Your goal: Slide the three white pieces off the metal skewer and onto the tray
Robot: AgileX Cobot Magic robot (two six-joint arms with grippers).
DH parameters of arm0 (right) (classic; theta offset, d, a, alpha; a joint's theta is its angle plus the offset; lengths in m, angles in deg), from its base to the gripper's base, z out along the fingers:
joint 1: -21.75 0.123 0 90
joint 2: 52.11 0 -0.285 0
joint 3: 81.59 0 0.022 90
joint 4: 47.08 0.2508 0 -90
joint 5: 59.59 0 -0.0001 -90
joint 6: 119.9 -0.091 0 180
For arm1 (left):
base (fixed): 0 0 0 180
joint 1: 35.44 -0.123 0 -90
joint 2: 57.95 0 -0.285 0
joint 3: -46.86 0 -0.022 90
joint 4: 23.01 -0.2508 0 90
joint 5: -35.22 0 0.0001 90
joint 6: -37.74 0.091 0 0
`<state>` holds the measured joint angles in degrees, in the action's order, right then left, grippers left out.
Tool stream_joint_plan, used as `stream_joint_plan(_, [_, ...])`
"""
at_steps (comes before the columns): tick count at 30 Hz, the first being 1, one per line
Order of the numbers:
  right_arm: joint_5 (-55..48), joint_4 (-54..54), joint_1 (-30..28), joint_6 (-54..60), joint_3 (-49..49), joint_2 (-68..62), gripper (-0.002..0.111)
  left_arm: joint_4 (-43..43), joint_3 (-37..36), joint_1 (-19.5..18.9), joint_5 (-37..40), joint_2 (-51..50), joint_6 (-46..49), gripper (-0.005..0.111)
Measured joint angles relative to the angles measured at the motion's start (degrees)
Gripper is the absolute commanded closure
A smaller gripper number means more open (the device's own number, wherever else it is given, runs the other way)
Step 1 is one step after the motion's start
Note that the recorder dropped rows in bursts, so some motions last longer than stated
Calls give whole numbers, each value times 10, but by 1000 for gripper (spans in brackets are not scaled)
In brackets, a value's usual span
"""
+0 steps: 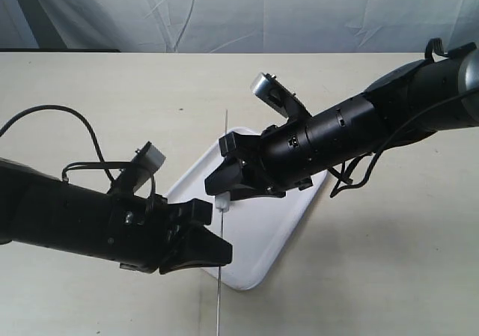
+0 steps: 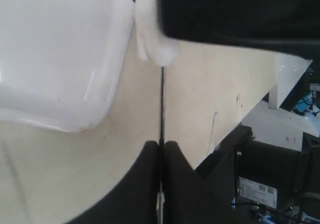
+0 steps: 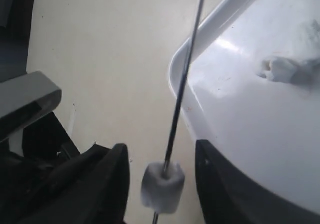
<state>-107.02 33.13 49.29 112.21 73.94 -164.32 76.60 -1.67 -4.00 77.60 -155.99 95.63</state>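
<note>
**One white piece left to strip from the rod**

On the counter (image 1: 389,276), the tray (image 1: 262,239) lay skewed at the middle, nearer the near edge. The left gripper (image 2: 161,146) was pinching the metal skewer (image 2: 162,104). The right gripper (image 3: 160,151) stood spread either side of one white piece (image 3: 162,186), not touching it. A second piece (image 3: 277,69) lay on the tray, and so did a third. The next move likely called for a light squeeze, then a slide toward the skewer's free far tip.

Tray (image 1: 262,231): white, glossy, rect., rounded corners, low rim; flat on table, askew, mid-table twd near edge.
Skewer (image 1: 226,138): thin straight grey metal rod, running far-to-near across tray's side nearer table's left edge.
White pc (image 1: 222,200): stubby cyl., threaded mid-skewer.
2nd, 3rd white pcs (image 3: 280,68): loose in tray, blurred.
</note>
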Motion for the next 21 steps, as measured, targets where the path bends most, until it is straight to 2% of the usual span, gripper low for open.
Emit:
stream_joint_plan(10, [-11, -10, 0, -7, 1, 0, 67, 0, 1, 0, -45, 0, -24, 107])
stream_joint_plan(21, [-11, -15, 0, -10, 1, 0, 67, 0, 1, 0, -18, 0, -25, 107])
